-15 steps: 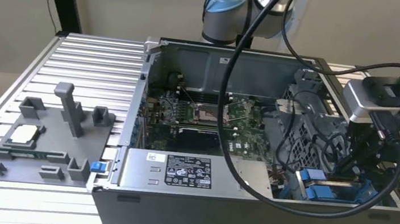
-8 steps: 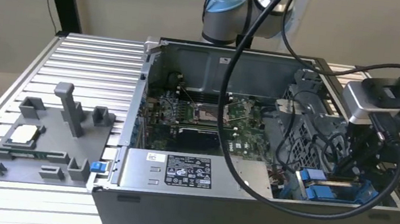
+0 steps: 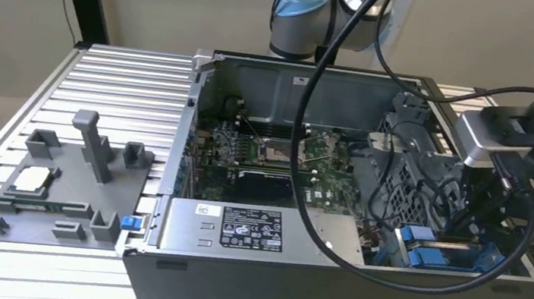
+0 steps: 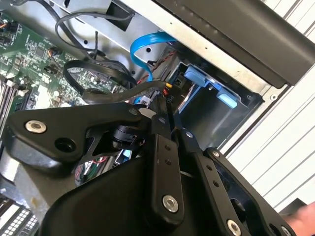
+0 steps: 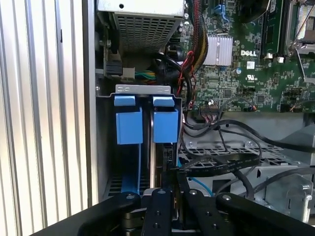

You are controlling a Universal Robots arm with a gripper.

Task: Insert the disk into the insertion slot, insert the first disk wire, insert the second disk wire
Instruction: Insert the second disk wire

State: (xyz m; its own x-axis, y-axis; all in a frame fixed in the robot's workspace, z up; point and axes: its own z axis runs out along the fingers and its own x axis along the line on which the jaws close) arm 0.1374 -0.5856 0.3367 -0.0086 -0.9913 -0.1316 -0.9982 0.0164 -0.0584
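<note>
My fingers [image 5: 170, 196] are pinched shut on a thin black wire [image 5: 221, 167], low in the case beside the slot [image 5: 142, 91]. The disk [image 5: 160, 162] already sits edge-up between the blue rails. The wire looks light and floppy, its plug small and probably fragile, so I judge holding close behind the plug best.

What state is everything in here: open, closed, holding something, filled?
Computer case: open, insides exposed.
Pincer: shut on the end of a black wire.
Insertion slot: two blue carriers seated inside.
</note>
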